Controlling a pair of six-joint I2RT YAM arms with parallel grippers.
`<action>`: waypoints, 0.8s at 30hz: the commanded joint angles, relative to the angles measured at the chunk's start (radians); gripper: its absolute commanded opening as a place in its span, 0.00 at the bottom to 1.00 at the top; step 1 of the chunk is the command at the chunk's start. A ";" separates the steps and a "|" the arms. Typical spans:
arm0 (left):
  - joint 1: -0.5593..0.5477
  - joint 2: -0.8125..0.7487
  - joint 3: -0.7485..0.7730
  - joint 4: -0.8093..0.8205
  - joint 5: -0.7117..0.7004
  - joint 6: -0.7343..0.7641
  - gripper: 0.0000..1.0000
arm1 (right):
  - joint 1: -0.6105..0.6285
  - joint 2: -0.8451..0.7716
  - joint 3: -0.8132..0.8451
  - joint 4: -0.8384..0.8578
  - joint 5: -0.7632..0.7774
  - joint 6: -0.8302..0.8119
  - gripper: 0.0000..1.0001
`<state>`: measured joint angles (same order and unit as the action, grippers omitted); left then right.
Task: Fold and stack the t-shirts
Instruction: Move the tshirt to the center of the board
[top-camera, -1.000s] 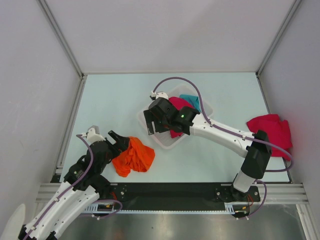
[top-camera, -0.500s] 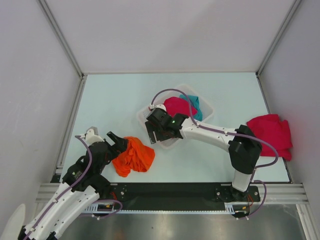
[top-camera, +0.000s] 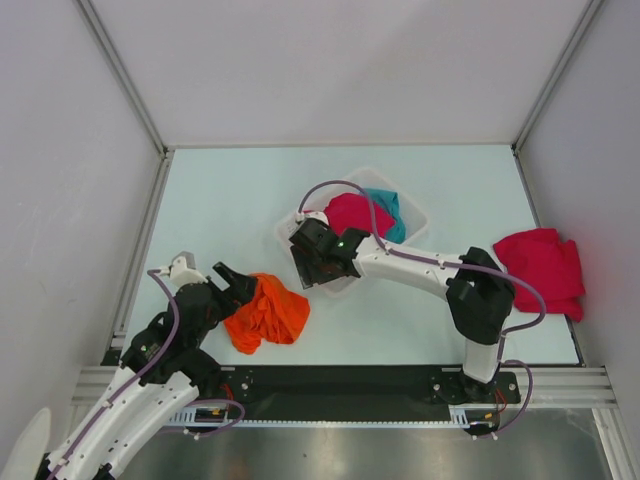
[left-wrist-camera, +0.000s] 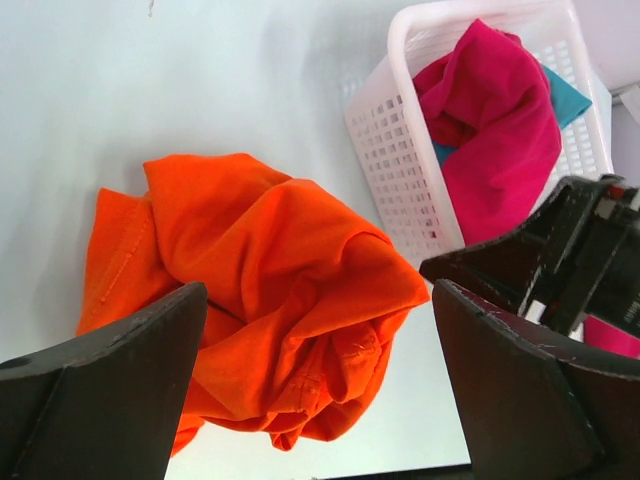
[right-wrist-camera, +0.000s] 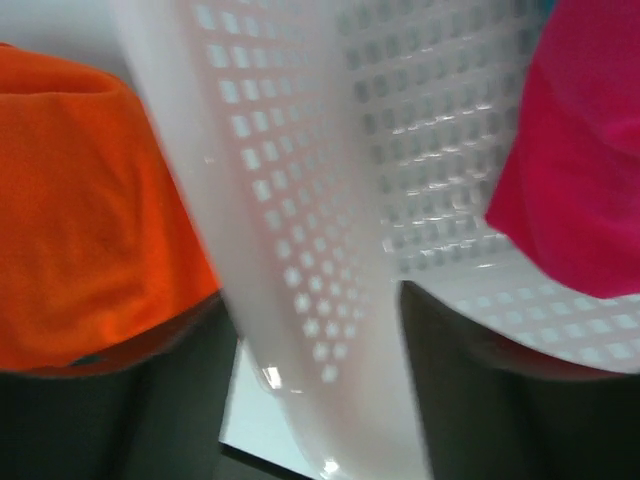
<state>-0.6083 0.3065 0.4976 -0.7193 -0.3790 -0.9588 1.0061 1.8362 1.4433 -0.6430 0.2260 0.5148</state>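
The pale bench (top-camera: 220, 200) carries a white mesh basket (top-camera: 418, 222) a little right of its middle, set cornerwise to the edges. A crumpled magenta shirt (top-camera: 545, 268) lies alone against the right edge, well apart from everything else. A bunched orange shirt (top-camera: 268, 312) sits near the front edge, left of centre and just beside the basket's near-left wall. Inside the basket a second magenta shirt (top-camera: 355, 212) is heaped up above the rim, with a teal shirt (top-camera: 390, 212) showing under it on the far-right side. The left end effector (top-camera: 236, 288) is at the left side of the orange shirt, with its jaws spread wide. Its wrist view shows the orange cloth (left-wrist-camera: 270, 300) between the two dark fingers (left-wrist-camera: 110, 380) without being pinched. The basket (left-wrist-camera: 400, 170) and its magenta load (left-wrist-camera: 495, 130) lie beyond. The right end effector (top-camera: 312, 268) is at the basket's near-left wall. In its own blurred view the fingers (right-wrist-camera: 480, 400) stand apart astride the white mesh wall (right-wrist-camera: 330, 200) — orange cloth (right-wrist-camera: 80, 200) to one side, magenta (right-wrist-camera: 585, 150) to the other. Whether the pads touch the plastic I cannot tell.
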 joint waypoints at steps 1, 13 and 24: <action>-0.002 0.006 0.039 0.030 0.054 0.020 1.00 | -0.035 0.032 0.042 -0.001 0.053 -0.033 0.31; -0.002 -0.026 0.021 0.047 0.146 0.025 0.99 | -0.410 0.101 -0.075 0.158 -0.054 -0.009 0.00; -0.002 0.016 0.044 0.083 0.230 0.038 0.98 | -0.762 0.205 0.083 0.103 -0.064 -0.016 0.00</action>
<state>-0.6083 0.3183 0.4999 -0.6735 -0.1867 -0.9409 0.3325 1.9453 1.5082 -0.4320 0.1654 0.4519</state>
